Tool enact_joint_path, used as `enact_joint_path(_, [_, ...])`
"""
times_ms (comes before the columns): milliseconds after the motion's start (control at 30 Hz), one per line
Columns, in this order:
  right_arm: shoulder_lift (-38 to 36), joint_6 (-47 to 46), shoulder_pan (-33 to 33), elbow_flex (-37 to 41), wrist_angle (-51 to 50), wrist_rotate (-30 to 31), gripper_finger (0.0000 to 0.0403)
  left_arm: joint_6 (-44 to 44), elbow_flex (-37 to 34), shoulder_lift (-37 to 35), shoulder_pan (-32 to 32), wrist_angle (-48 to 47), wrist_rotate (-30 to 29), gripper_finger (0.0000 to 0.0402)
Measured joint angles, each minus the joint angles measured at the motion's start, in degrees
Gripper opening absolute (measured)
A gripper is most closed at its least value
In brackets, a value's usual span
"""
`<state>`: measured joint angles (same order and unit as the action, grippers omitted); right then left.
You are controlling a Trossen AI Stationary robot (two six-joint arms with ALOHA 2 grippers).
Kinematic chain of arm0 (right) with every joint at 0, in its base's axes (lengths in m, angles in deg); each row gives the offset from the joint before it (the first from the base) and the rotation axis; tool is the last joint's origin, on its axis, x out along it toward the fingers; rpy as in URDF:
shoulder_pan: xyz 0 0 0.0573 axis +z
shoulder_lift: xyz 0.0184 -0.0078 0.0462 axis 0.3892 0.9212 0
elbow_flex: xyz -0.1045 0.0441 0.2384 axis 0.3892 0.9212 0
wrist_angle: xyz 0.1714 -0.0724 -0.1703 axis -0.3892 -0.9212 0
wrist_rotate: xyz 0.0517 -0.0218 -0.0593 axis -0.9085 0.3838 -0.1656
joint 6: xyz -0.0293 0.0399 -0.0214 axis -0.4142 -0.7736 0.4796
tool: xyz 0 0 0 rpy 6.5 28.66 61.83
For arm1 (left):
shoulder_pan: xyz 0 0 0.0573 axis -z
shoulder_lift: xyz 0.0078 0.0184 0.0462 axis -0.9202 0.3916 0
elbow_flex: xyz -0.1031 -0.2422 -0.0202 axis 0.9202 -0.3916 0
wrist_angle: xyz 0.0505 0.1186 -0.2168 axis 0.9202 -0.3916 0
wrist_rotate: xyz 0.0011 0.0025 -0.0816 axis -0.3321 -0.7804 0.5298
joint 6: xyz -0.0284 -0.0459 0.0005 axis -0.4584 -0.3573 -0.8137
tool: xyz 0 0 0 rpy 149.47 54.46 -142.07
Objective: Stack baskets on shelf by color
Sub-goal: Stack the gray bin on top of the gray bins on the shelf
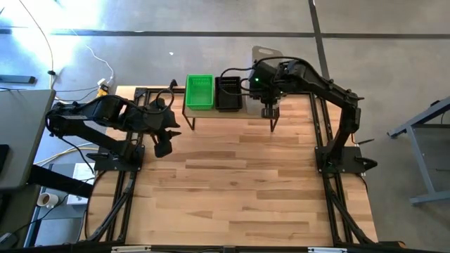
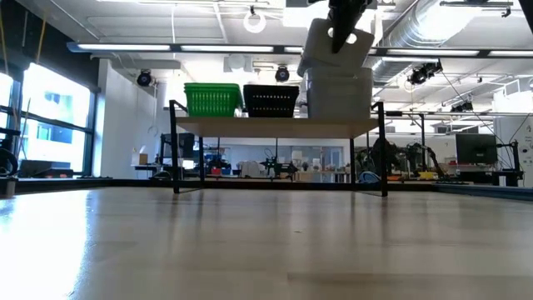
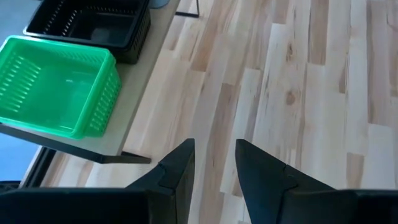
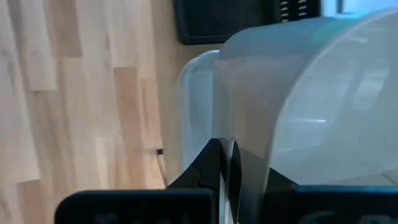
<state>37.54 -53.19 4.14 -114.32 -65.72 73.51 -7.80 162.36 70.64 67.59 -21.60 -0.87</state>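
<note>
Baskets sit sorted by colour on the shelf (image 2: 275, 127): green basket (image 1: 199, 92) at one end, black basket (image 1: 228, 92) beside it. The right gripper (image 2: 337, 37), fingers clamped on the rim of a tilted grey basket (image 2: 337, 50), holds it above the grey stack (image 2: 337, 96), probably to nest it. The left gripper (image 3: 214, 165) hangs near the shelf's green end, fingers slightly apart, empty.

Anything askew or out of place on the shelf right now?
Yes. The pale grey plastic basket pinched by the right gripper hangs tilted above the grey stack on the low wooden shelf, not nested yet. The green perforated basket and black perforated basket sit square. The left gripper waits empty.
</note>
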Motion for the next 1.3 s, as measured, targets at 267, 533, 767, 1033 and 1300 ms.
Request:
enact_joint_path(267, [-3.46,-0.48,0.04,9.35,0.25,0.36,0.0,0.74,0.0,-0.02,-0.63,-0.43,0.25,0.0106])
enact_joint_path(533, [-4.0,-0.21,0.05,10.98,0.16,-0.21,0.0,0.74,0.0,-0.02,-0.65,-0.39,0.12,0.0106])
enact_joint_path(767, [-4.0,-2.87,-0.37,10.98,0.21,-0.21,0.0,0.74,0.0,-0.02,-0.63,-0.37,0.08,0.0106])
enact_joint_path(1033, [-3.94,-5.36,-0.45,11.03,-0.18,-0.19,0.0052,0.73,0.0,-0.02,-0.63,-0.34,0.08,0.0106])
enact_joint_path(1300, [-3.94,-7.74,-0.5,11.05,-0.17,0.95,0.0117,0.71,0.0,-0.02,-0.63,-0.34,0.1,0.0106])
